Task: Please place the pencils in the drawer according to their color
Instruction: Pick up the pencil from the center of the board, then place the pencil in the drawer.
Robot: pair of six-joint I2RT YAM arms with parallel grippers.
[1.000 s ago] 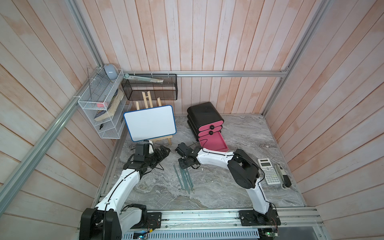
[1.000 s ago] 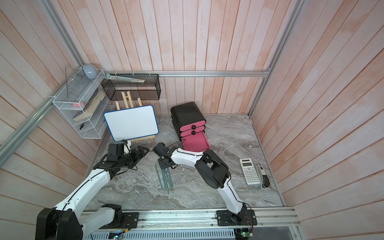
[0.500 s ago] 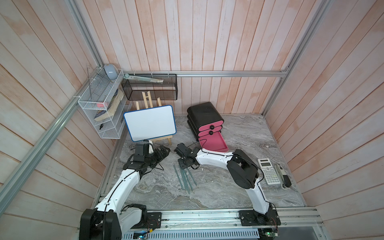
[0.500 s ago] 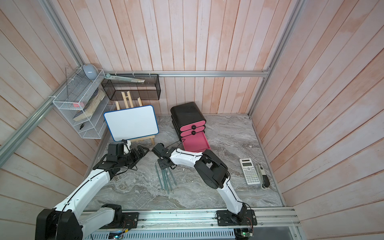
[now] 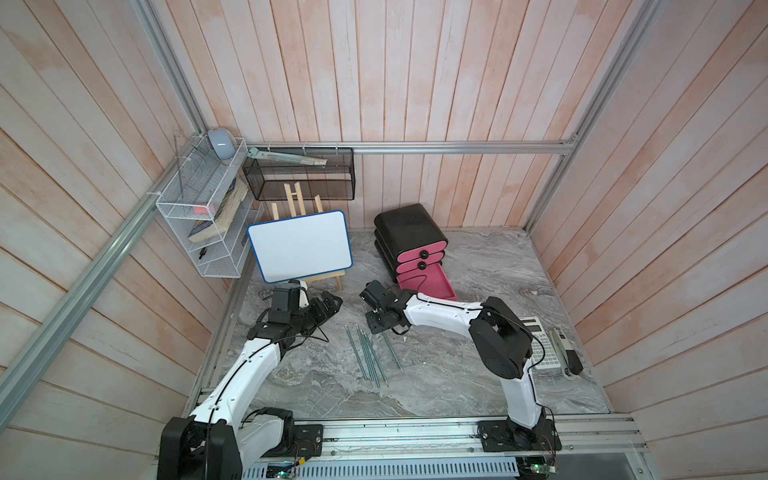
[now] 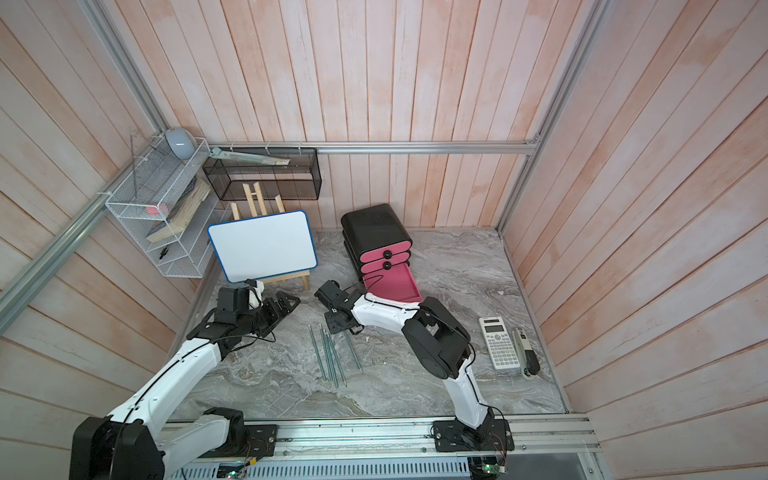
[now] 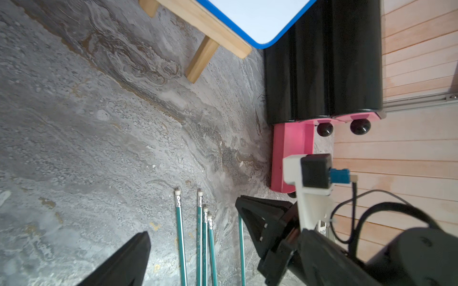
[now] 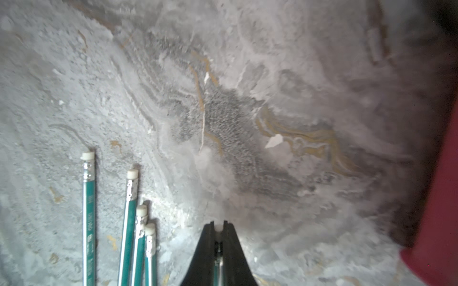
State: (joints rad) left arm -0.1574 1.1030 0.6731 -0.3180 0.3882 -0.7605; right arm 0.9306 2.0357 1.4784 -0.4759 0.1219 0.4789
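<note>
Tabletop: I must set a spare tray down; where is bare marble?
Bare: marble between the open drawer and calculator, back to the wall; also the front strip between the green pencils and rail. Crowded: the middle, where left end effector and right end effector sit at the pencil ends; the whiteboard corner.

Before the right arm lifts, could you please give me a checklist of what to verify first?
1. The right claw is shut on the eraser end of one teal-green pencil: ok.
2. The four other teal-green pencils lie beside it, outside the grip: ok.
3. The bottom pink drawer tray of the black rounded cabinet is pulled out: ok.
4. The left claw is open, apart from the pencils: ok.
5. The pinch at one end is firm enough for lifting: cannot tell.
6. This tray is the one meant for green: cannot tell.
</note>
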